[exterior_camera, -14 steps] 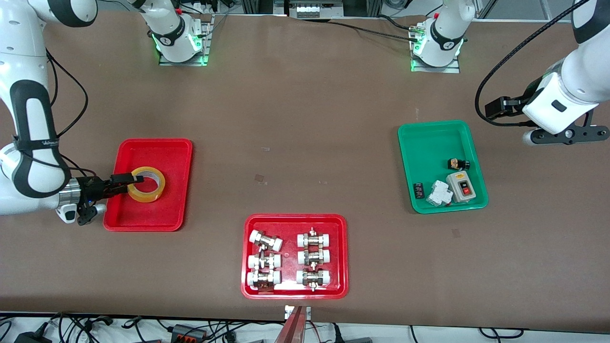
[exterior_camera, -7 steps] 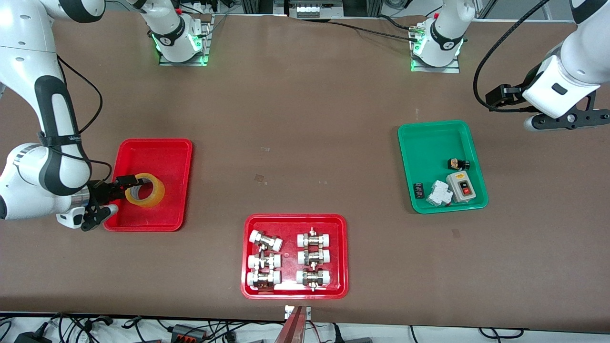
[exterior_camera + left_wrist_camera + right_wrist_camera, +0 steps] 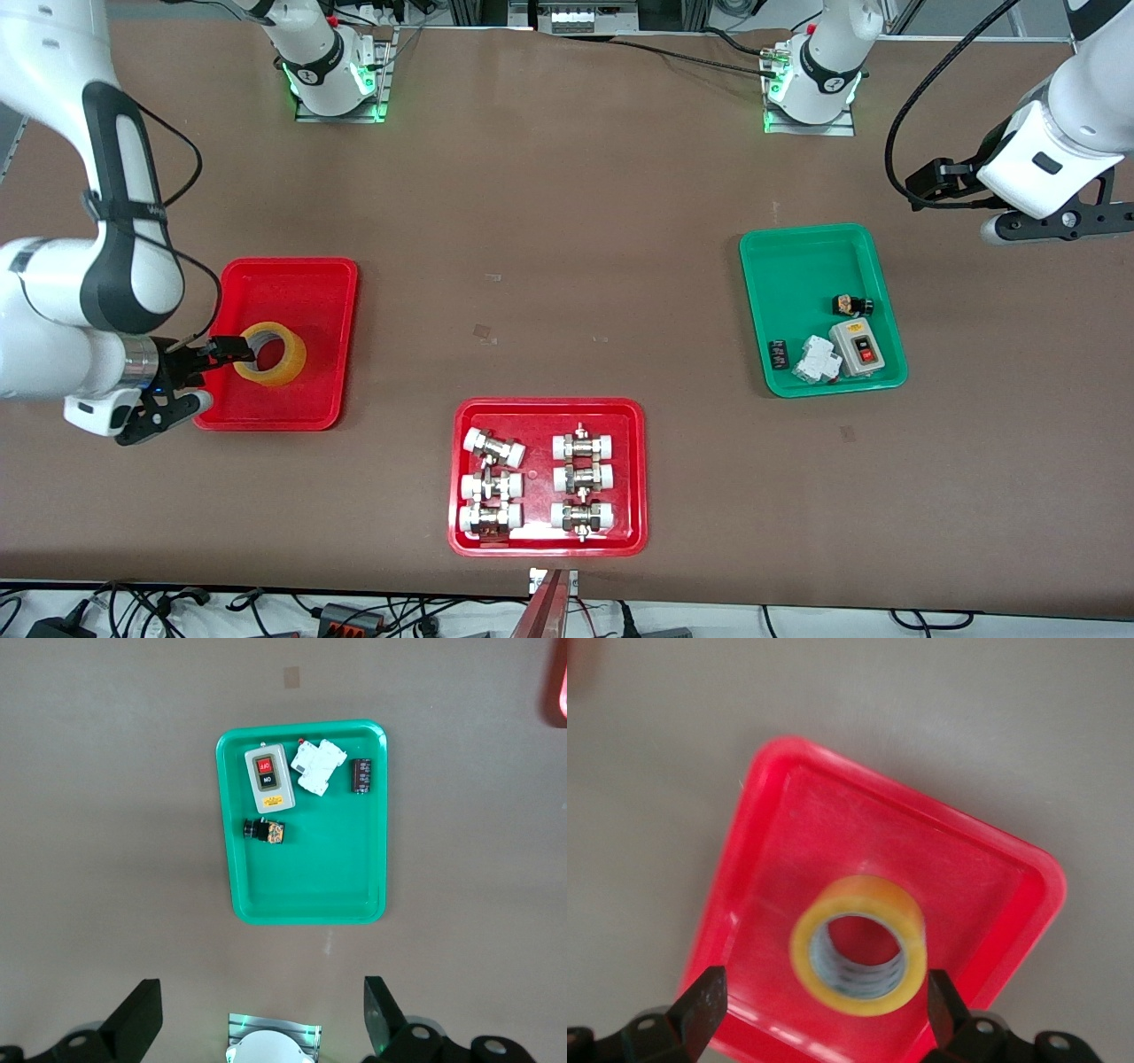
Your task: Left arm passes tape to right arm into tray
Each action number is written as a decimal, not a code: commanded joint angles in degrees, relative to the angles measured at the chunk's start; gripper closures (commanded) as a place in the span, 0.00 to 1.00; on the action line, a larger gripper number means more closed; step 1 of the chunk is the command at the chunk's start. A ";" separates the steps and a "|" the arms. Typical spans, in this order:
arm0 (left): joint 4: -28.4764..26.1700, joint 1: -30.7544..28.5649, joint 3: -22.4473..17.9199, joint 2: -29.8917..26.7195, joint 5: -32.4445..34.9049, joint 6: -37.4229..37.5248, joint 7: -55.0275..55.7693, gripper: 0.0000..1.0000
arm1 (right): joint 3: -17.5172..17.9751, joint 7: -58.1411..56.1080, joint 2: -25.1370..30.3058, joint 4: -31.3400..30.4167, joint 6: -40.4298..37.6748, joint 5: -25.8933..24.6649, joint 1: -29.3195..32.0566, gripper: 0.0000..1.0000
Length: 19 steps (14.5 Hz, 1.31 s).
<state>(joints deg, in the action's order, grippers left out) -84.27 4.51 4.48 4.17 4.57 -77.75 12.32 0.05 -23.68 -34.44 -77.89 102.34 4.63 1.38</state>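
Right gripper (image 3: 221, 350) fingers are seen spread wide and empty, just over the edge of the red tray (image 3: 337, 275) at the right arm's end of the table. Nothing is held between them: in the right wrist view both fingertips (image 3: 700, 1001) stand clear on either side of the tape (image 3: 859, 943). The tape (image 3: 270, 353) is lying in that tray, hole up, resting on the tray floor (image 3: 966, 868) near its middle. A second ago the fingers were reaching over the roll; since then the gripper has been drawn back toward the tray's rim and the roll has been left where it was put. From this it is judged that the drop is done and only the retreat remains.

Left gripper (image 3: 257, 1019) is held open and empty too, raised over bare table beside the green tray (image 3: 762, 248), and the left arm is waiting there. A second red tray of fittings (image 3: 549, 478) lies nearer the front camera, untouched.
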 commanded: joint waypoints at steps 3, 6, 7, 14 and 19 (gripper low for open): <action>0.68 0.85 -0.79 -0.22 -0.70 0.32 -0.19 0.00 | -0.05 18.03 5.78 2.37 -12.48 -1.47 -2.69 0.00; 0.68 1.03 -0.79 -0.22 -0.70 0.32 -0.28 0.00 | 0.22 19.21 6.84 9.56 -19.44 -9.61 -5.41 0.00; 0.68 1.03 -0.79 -0.22 -0.79 0.32 -0.28 0.00 | 0.22 19.20 6.84 12.21 -20.68 -11.03 -5.77 0.00; 0.68 1.03 -0.79 -0.22 -0.79 0.41 -0.28 0.00 | -0.31 21.23 8.68 15.14 -13.61 -8.23 -2.78 0.00; 0.68 1.03 -0.79 -0.22 -0.79 0.67 -0.28 0.00 | -0.58 21.75 14.65 7.77 -10.16 -3.23 0.29 0.00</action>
<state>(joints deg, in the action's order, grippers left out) -84.09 4.86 4.48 4.15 4.53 -77.71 12.32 -0.80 -2.50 -24.34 -64.33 89.79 -0.68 -0.07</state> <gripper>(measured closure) 0.000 0.000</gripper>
